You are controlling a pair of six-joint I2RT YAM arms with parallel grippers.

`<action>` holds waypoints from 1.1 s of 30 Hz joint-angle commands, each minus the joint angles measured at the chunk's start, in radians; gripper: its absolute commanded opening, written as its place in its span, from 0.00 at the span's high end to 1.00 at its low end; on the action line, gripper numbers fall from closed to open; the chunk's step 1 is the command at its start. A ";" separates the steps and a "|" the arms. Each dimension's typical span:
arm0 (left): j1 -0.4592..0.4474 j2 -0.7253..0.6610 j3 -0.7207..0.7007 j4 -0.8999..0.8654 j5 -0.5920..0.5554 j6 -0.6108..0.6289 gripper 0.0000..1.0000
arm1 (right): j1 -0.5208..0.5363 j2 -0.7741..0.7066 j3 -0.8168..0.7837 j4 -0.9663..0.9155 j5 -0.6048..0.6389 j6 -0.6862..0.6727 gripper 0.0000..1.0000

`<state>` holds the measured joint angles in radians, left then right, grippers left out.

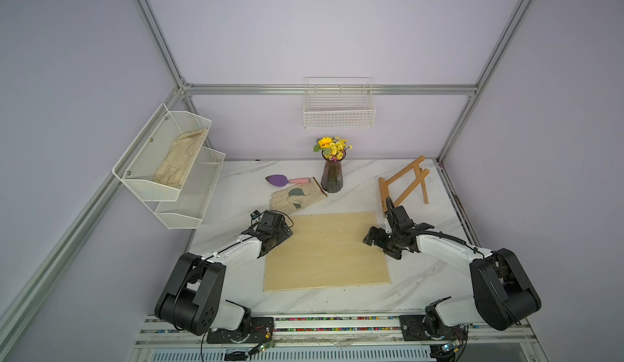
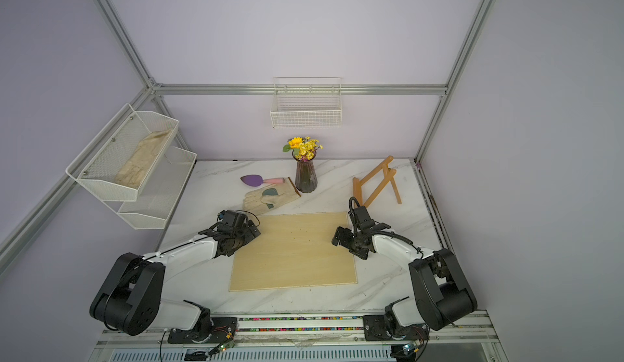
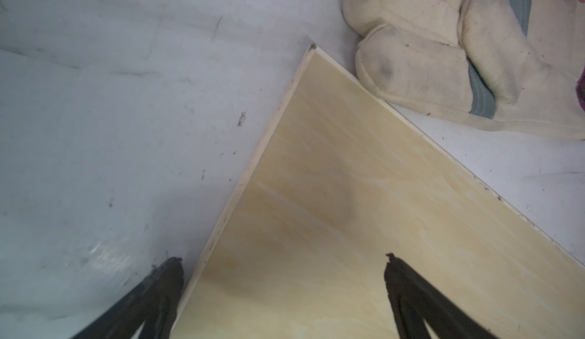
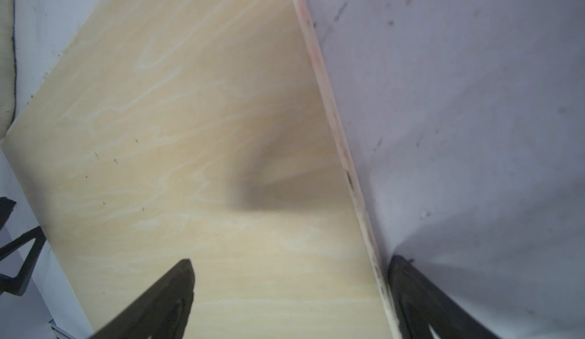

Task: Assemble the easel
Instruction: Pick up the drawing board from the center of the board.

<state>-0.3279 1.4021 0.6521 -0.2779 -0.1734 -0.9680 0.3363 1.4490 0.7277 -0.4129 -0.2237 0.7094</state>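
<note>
Vase [image 1: 332, 178] holds flowers [image 1: 332, 145]; shelf [image 1: 150, 189] (upper tier) holds glove [image 1: 180, 159].

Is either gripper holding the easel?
No: the easel sits untouched beyond the right gripper, whose open fingers straddle the edge of the plywood board.

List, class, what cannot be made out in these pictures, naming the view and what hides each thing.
- Easel: in both top views it is too small to show any print or hinge; the right arm hides its nearest end.
- Left gripper and right gripper: the wrist views show open tips, but not whether they touch the board.
- Shelf glove: in the top views the shelf mesh partly screens it.
</note>
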 commanded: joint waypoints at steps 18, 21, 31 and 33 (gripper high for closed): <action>-0.054 -0.051 -0.046 0.056 0.318 -0.011 0.00 | 0.003 0.134 -0.038 0.222 -0.311 -0.030 0.03; -0.056 -0.046 -0.044 0.077 0.339 -0.023 0.00 | 0.003 0.124 -0.038 0.256 -0.389 -0.028 0.03; -0.056 -0.098 -0.089 0.153 0.370 -0.083 0.00 | 0.004 0.063 -0.056 0.357 -0.599 -0.006 0.03; -0.057 -0.100 -0.094 0.155 0.366 -0.084 0.00 | 0.003 0.042 -0.060 0.360 -0.619 -0.002 0.03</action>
<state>-0.3244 1.3125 0.5743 -0.2787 -0.1452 -0.9539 0.2745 1.5127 0.6872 -0.1032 -0.4225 0.6422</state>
